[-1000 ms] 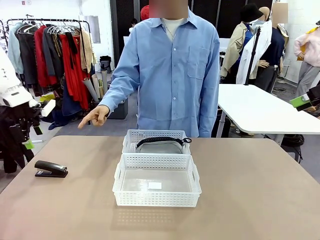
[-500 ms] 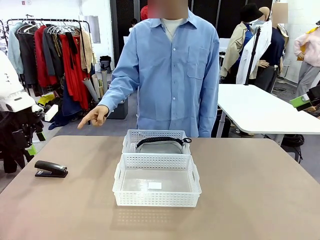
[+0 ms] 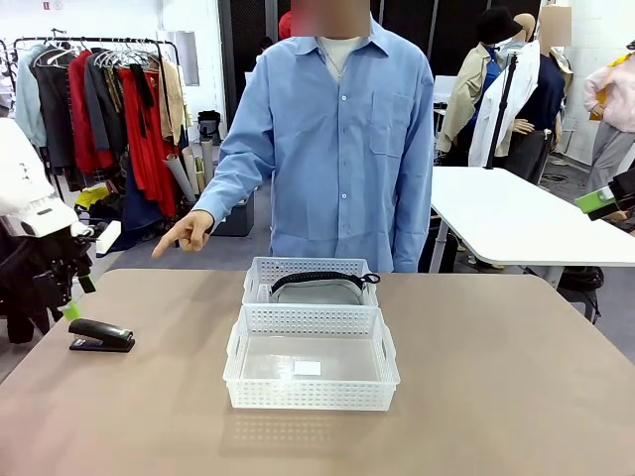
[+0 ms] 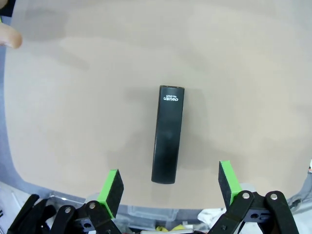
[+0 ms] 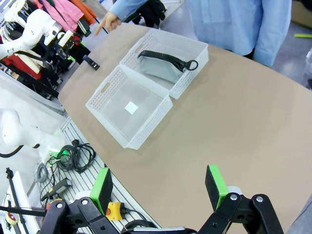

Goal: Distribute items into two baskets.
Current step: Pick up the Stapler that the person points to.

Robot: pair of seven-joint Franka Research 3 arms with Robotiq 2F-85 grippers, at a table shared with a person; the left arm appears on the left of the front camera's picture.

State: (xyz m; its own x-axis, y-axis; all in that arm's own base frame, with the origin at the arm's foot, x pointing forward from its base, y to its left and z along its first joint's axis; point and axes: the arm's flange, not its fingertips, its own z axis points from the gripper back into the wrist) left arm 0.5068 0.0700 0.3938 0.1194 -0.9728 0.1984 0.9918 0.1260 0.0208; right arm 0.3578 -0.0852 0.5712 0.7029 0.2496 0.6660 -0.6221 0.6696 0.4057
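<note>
Brown bench carries a black stapler; left claw hangs released above it; best to descend straight, pads pinching its long sides.

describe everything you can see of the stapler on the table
The stapler is small and black, seemingly plastic, with a long narrow top bearing small white print at one end. It is closed and lies flat on the tan table near its left edge, well apart from the near basket. Only the table touches it. The left gripper hangs above it, fingers open either side.
</note>
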